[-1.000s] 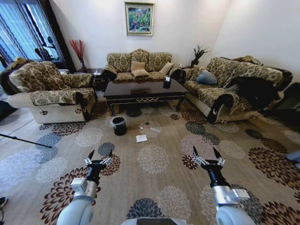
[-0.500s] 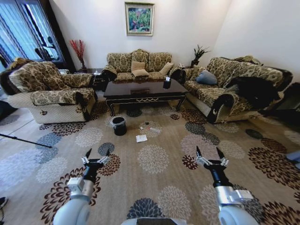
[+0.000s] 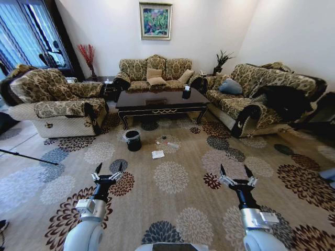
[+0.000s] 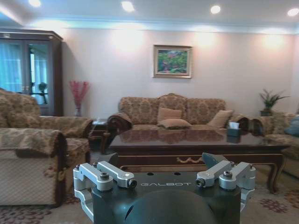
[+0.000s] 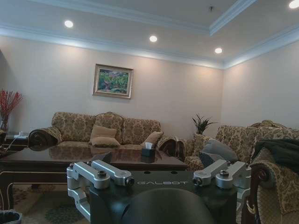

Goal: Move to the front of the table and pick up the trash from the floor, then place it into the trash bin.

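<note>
The dark glossy table (image 3: 159, 104) stands in the middle of the room between the sofas, and is also seen in the wrist views (image 4: 196, 144) (image 5: 46, 161). On the carpet before it stands the small black trash bin (image 3: 133, 140) with a clear liner. To its right lies the trash: a folded white paper (image 3: 157, 154) and small bits (image 3: 165, 141). My left gripper (image 3: 108, 170) and right gripper (image 3: 234, 173) hover open and empty over the carpet, well short of the trash. Their open fingers (image 4: 100, 172) (image 5: 100, 175) point at the table.
Patterned sofas ring the table: one on the left (image 3: 57, 102), one behind (image 3: 154, 73), one on the right (image 3: 256, 97). A black tissue box (image 3: 186, 93) sits on the table. A thin dark rod (image 3: 29, 157) lies on the carpet at left. Flowered carpet lies between me and the trash.
Both arms have shifted slightly: the left gripper a little outward and up in view, the right a little outward. The room and the trash look the same.
</note>
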You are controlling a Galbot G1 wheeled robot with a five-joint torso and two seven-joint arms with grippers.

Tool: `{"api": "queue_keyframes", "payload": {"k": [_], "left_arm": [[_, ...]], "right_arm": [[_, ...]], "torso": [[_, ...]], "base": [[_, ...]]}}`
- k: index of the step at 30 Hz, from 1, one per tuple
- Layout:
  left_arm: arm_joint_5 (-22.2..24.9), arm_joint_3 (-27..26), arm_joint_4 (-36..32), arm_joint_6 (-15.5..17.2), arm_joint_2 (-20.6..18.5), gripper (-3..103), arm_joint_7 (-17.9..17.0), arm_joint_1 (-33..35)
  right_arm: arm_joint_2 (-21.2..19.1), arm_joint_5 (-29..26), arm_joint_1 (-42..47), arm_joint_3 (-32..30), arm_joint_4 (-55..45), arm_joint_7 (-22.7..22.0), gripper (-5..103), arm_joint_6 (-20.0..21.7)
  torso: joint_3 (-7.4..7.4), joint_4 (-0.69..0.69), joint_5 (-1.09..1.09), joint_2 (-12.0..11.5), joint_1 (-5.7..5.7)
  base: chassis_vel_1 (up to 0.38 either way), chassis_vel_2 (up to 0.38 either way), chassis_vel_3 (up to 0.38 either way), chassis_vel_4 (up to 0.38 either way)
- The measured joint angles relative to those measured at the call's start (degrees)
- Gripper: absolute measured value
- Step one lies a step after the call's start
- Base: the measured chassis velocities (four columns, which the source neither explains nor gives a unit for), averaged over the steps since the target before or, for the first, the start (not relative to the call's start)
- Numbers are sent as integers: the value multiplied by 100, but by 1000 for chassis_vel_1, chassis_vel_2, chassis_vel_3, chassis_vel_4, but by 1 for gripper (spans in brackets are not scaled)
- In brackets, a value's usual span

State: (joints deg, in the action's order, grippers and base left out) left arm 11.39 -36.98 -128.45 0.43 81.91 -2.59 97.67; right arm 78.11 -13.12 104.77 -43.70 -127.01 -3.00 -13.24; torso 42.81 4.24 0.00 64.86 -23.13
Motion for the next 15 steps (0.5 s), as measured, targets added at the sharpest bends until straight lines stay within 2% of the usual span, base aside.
{"api": "queue_keyframes", "payload": {"k": [6,15], "left_arm": [[29,54,55,-12,96,100,-69,89],[-7,91,68,-36,110,100,-57,128]], "right_arm": [[63,-6,81,33,81,19,100,-178],[93,62,73,22,163,8,100,-211]], "torso": [[-19,0,0,-37,16],[-140,0,0,-261,119]], "base": [[0,0,0,0],[0,0,0,0]]}}
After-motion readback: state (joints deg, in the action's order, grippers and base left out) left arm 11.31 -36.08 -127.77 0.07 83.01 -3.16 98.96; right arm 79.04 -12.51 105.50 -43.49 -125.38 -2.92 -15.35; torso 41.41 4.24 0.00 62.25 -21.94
